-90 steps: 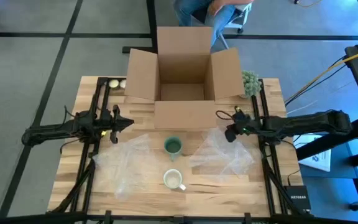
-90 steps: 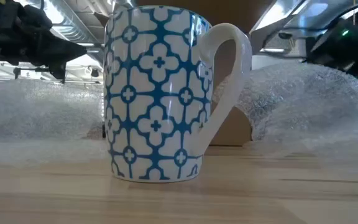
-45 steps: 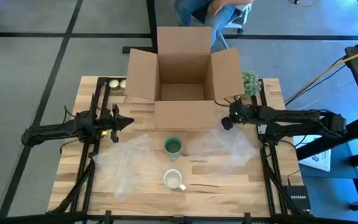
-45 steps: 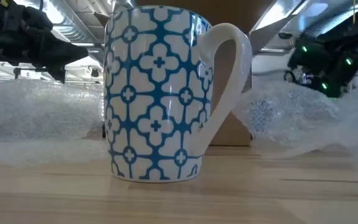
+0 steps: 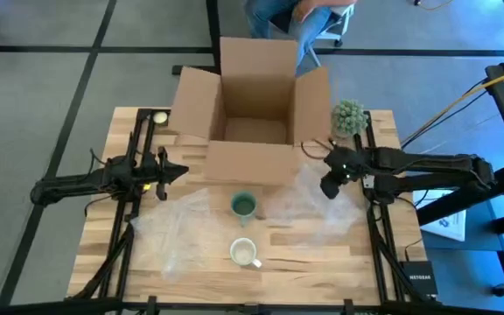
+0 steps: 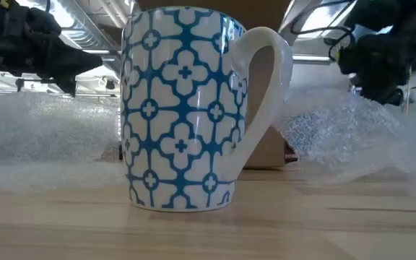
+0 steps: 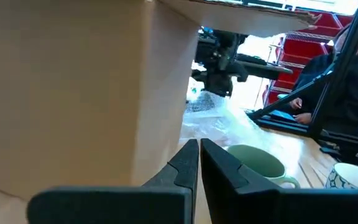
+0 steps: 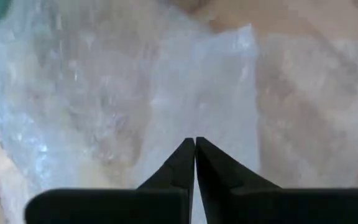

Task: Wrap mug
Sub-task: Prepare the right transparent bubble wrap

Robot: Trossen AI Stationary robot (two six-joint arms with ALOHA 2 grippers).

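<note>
A: High view notes. Right pincer (image 5: 329, 186) hangs over the right-hand bubble wrap sheet (image 5: 309, 206), just beside the cardboard box (image 5: 250, 114). Its wrist view shows the tips pressed together, wrap filling the picture beyond them; whether a fold is caught between them, cannot tell.

B: Left side?

A: Left pincer (image 5: 175, 171) waits at the counter's (image 5: 357, 262) left edge, fingers (image 7: 188, 163) pressed together on nothing, near a second wrap sheet (image 5: 173, 232).

B: Mugs?

A: Two, mid-counter. Green mug (image 5: 244, 206) sits between the sheets, touching or nearly touching the right one. Patterned mug (image 5: 244, 253) stands nearer the front, upright, handle to the right, on bare wood.

B: How to do this step well?

A: My read: secure a firm pinch on the sheet's edge, then draw it low toward the green mug so it slides flat, not bunched. Keep clear of the box flap. Wrap is light and springy; a shallow bite will likely slip.
</note>
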